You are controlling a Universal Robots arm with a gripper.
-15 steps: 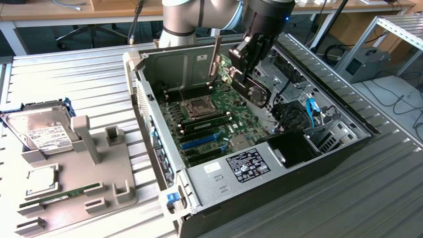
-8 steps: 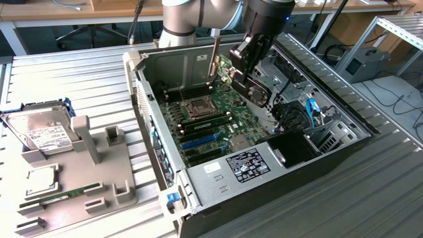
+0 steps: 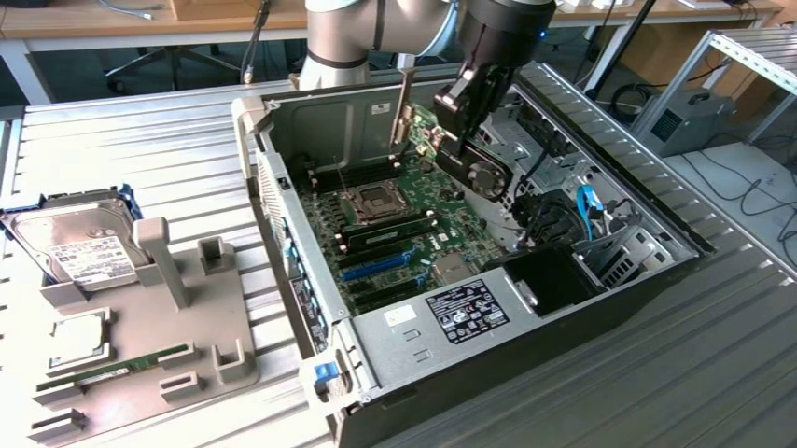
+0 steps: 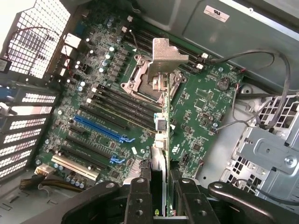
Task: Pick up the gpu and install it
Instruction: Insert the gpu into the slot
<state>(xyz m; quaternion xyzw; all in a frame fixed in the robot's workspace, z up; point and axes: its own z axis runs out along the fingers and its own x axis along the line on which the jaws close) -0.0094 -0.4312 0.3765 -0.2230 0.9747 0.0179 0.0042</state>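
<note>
**GPU picked, not seated yet**

Going from the exterior view's left: your grey parts tray [image 3: 187, 317] holds the hard drive [image 3: 77, 250] and the green memory stick [image 3: 118, 366]. The gpu isn't on it, so the pickup half looks done.

In the middle is the open PC case [image 3: 268, 126] with the motherboard [image 3: 412, 233] exposed. Your gripper [image 3: 454, 126] is clamped on the gpu [image 3: 486, 173] and holds it up over the board, fan face out and silver bracket [image 3: 405, 98] towards the case's back wall.

From the wrist view, the fingers [image 4: 140, 196] pinch the card [image 4: 161, 126] edge-on. It hangs clear above the board, and the long blue slot [image 4: 100, 128] off to one side is empty. So I'd say you're about halfway: lining up and seating are left.

Writing-wise, not much. The hard drive's white label, the power supply sticker [image 3: 468, 313] and a white sticker [image 4: 216, 13] on the case wall all have print, but I can't read any of it.
</note>
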